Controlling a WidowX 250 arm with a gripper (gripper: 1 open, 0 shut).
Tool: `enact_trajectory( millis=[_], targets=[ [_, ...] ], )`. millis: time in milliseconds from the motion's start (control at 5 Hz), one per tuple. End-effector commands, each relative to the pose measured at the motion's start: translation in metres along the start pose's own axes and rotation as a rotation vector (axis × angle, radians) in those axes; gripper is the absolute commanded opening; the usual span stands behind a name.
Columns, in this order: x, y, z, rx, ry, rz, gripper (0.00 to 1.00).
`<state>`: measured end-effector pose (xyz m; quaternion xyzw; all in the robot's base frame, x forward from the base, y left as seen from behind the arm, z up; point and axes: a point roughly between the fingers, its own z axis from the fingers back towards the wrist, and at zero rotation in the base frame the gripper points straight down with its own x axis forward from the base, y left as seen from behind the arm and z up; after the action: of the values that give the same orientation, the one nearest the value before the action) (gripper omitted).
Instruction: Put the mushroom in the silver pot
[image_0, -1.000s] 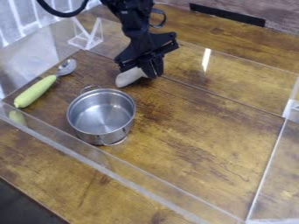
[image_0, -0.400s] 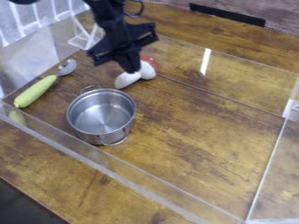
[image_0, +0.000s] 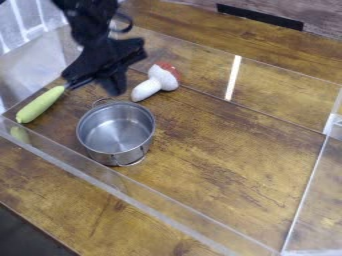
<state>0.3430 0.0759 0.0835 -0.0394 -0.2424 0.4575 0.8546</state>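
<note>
The mushroom (image_0: 156, 82) lies on its side on the wooden table, red cap toward the back right and whitish stem toward the front left. My gripper (image_0: 112, 90) hangs just left of it, dark fingers together and nothing between them. It is apart from the mushroom. The silver pot (image_0: 116, 131) stands upright and empty in front of the gripper, slightly below it in the view.
A metal spoon with a yellow-green handle lies at the left, near the clear plastic wall (image_0: 160, 210) that rings the work area. A white rack (image_0: 19, 30) stands at the back left outside the wall.
The gripper has moved left and a little up, away from the mushroom it was over a second ago. The mushroom stays on the table, now uncovered.
</note>
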Motion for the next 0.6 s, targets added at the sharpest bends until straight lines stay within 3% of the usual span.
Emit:
enact_trajectory(
  millis=[0,400],
  targets=[
    [0.001,0.002,0.015,-0.058,-0.063,-0.071,0.0],
    [-0.007,0.013,-0.002,-0.063,-0.072,-0.178,0.0]
  ],
)
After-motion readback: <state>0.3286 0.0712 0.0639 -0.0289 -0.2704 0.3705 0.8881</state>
